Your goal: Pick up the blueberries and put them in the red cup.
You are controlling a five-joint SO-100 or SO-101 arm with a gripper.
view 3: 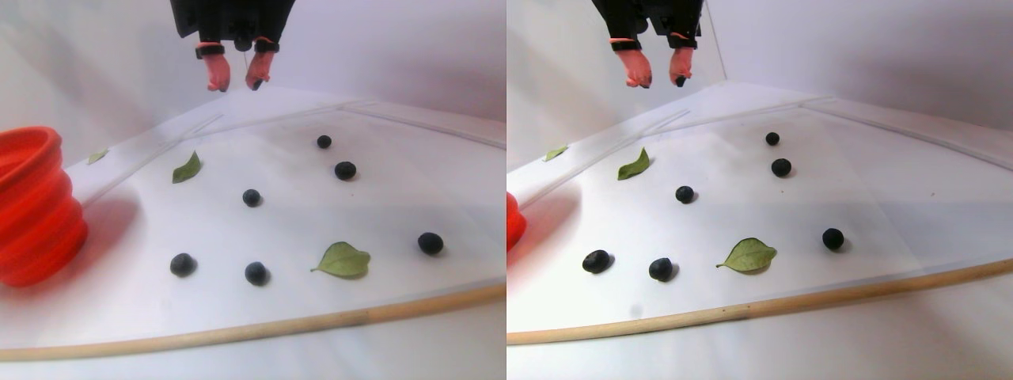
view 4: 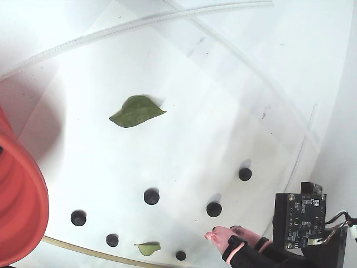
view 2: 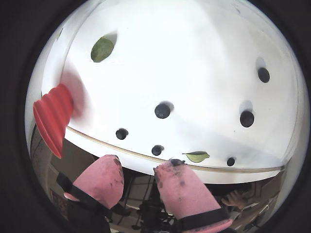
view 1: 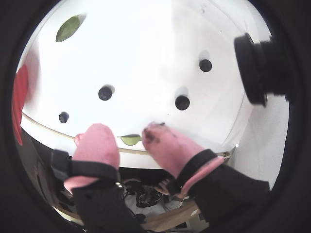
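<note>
Stereo pair view: six blueberries (view 3: 252, 197) are scattered over the white bench (view 3: 396, 309), none gathered yet by appearance. The red cup (view 3: 32, 206) is stood at the left edge. The claw (view 3: 236, 81) is held aloft, parted, empty. All picking is judged outstanding.

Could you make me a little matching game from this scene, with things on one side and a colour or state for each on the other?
Things:
1. blueberries
2. red cup
3. leaves
4. gripper

Descriptions:
A. flat and green
B. raised above the table, holding nothing
C. small, round, blue-black, scattered on the white surface
D. large, ridged, standing at the left edge of the stereo pair view

Pairs: 1-C, 2-D, 3-A, 4-B
</note>
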